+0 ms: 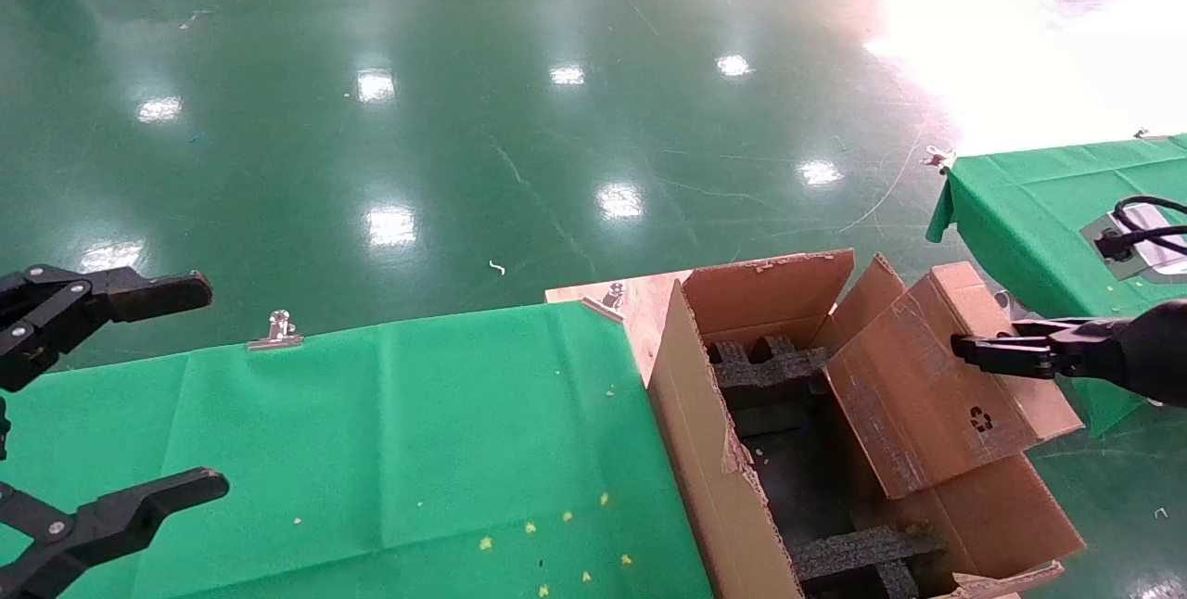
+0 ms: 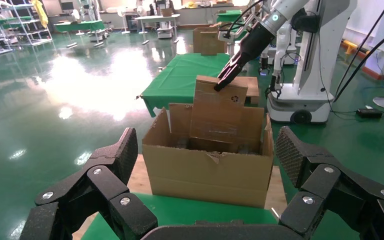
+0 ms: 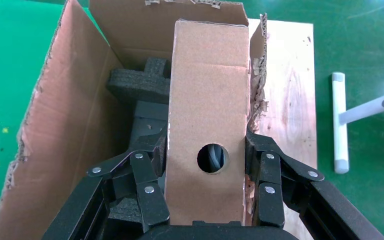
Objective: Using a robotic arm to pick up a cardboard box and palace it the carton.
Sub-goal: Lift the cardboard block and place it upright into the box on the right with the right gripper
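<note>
The small brown cardboard box [image 1: 927,376] hangs tilted, with its lower end inside the carton [image 1: 686,432] and its recycling mark facing up. My right gripper [image 1: 969,349] is shut on the box's upper end. In the right wrist view the fingers [image 3: 150,170] press both broad faces of the box [image 3: 207,100], whose narrow side has a round hole. Black foam inserts [image 3: 140,80] lie in the carton [image 3: 65,130]. From the left wrist view the white robotic arm [image 2: 285,10] holds the box [image 2: 217,112] above the carton [image 2: 205,175]. My left gripper [image 1: 206,386] [image 2: 207,150] stands open and empty over the green table.
The carton stands on a wooden board [image 1: 640,302] at the end of a green-clothed table [image 1: 371,441] held by metal clips [image 1: 275,330]. A second green table [image 1: 1039,200] is at the right. A white robot base [image 2: 305,100] stands behind the carton.
</note>
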### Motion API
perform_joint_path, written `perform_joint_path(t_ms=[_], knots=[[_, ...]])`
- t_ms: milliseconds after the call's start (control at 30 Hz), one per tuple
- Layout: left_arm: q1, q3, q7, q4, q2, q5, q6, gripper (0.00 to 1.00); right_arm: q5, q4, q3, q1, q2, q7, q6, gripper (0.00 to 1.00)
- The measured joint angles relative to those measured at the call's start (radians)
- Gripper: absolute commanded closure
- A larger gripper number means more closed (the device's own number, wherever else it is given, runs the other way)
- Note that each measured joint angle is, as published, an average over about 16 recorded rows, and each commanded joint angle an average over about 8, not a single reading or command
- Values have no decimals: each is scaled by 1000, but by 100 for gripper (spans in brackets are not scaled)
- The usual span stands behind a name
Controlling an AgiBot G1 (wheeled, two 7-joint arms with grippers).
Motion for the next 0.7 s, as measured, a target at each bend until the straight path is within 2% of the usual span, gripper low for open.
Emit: perform_joint_path(t_ms=[233, 700], knots=[[0, 0, 0, 0, 0, 0, 0, 0, -45, 0, -30, -31, -31, 77, 44, 100], [0, 0, 0, 0, 0, 0, 0, 0, -148, 3, -102, -121, -133, 273, 180, 100]])
